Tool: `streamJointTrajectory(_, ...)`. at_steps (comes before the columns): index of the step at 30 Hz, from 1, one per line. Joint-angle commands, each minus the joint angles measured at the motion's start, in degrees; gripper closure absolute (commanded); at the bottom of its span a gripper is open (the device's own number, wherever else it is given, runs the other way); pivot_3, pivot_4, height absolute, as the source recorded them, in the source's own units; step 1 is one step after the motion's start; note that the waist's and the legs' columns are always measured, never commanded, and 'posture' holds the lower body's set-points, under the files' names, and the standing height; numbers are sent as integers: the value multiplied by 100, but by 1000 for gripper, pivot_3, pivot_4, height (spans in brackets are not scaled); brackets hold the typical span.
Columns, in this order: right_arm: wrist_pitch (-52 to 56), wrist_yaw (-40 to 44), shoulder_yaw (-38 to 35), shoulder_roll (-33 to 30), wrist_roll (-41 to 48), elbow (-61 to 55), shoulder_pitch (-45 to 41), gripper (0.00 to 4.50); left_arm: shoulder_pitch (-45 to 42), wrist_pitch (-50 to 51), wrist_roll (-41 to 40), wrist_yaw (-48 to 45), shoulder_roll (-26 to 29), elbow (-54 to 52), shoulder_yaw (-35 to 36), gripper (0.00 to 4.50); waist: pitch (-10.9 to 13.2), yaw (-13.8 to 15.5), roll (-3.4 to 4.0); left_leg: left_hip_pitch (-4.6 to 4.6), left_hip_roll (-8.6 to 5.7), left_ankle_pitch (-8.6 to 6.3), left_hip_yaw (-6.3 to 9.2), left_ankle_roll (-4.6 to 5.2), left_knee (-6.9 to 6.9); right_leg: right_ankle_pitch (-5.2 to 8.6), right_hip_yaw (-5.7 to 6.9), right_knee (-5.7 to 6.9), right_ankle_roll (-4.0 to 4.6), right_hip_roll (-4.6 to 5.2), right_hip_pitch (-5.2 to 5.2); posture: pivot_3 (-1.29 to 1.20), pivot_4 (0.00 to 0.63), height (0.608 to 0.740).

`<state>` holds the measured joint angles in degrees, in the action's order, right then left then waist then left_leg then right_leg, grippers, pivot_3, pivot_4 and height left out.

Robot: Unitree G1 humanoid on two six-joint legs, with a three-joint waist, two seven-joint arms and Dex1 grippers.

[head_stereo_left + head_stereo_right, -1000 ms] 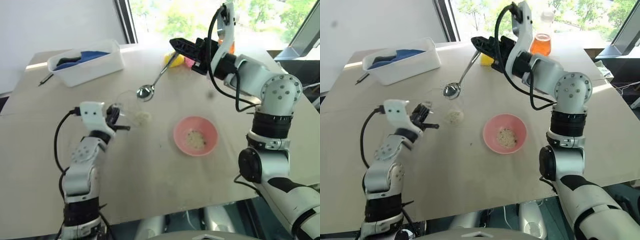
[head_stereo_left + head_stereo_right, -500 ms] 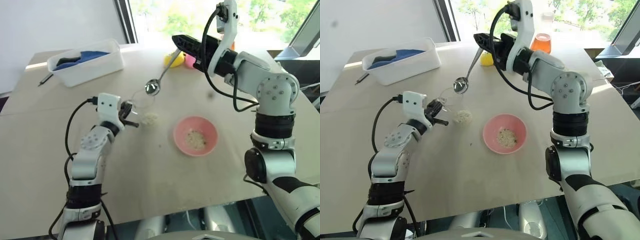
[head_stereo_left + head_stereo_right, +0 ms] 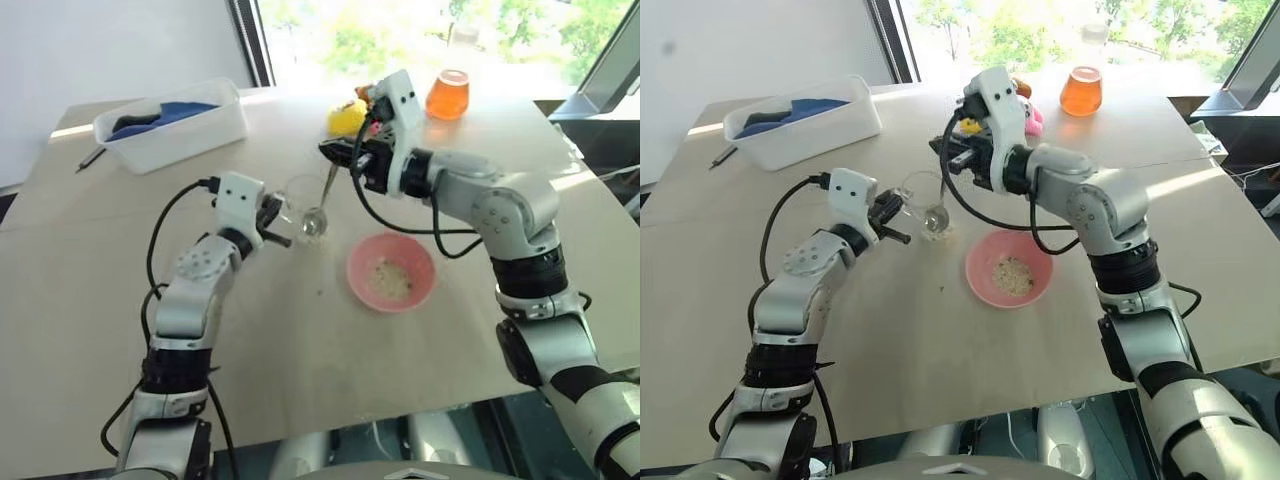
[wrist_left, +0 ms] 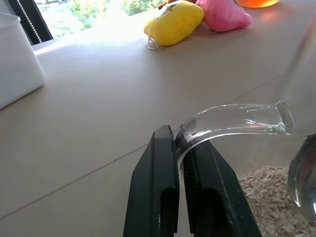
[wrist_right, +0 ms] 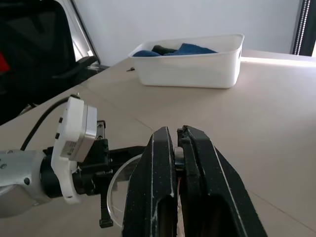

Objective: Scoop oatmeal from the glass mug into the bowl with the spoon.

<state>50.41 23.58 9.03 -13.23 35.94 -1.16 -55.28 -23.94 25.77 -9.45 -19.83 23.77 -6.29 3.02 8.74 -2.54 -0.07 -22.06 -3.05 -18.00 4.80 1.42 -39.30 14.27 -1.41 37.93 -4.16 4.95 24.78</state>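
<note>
The glass mug [image 3: 303, 198] stands left of the pink bowl [image 3: 364, 287]. My left gripper [image 4: 178, 136] is shut on the mug's handle [image 4: 232, 117]. Oatmeal [image 4: 264, 200] lies in the mug's bottom, and a patch of oatmeal [image 3: 390, 277] lies in the bowl. My right gripper [image 3: 340, 152] hangs above the mug, shut on the handle of the silver spoon [image 3: 326, 188]. The spoon slants down into the mug. Its head [image 4: 303, 178] sits just over the grains.
A white tub [image 3: 170, 125] with blue cloth stands at the back left, with a dark pen [image 3: 92, 158] beside it. A yellow toy [image 4: 175, 22], a pink toy [image 4: 224, 15] and an orange tumbler [image 3: 448, 95] sit at the back.
My right gripper has come down and leftward, lowering the spoon head from above the table into the mug. My left gripper has slid the mug a little to the right.
</note>
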Motion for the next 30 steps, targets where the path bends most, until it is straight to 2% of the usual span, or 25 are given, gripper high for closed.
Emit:
streamJointTrajectory(1, -225, 147, 42, 7, -288, -99, 42, 4500, -187, -356, 117, -33, 44, -94, 14, 4490, 0, 1, 0, 0, 0, 0, 0, 0, 0, 0, 0, 0, 0, 0, 0, 0, 150, 740)
streamJointTrajectory(16, 75, 146, -119, 455, -426, -221, 290, 4500, -399, -594, 298, -85, -239, 94, -228, 4490, 0, -1, 0, 0, -3, 1, 3, -1, -3, 0, 6, 2, 0, 2, 0, 0, 150, 740)
streamJointTrajectory(30, 1594, -630, -1927, 873, 659, -239, -181, 4500, -54, -1260, 346, -139, -418, 607, -175, 4490, 0, -3, 0, 2, -3, 1, 3, -2, -3, 0, 4, 6, 0, 3, 0, 0, 150, 740)
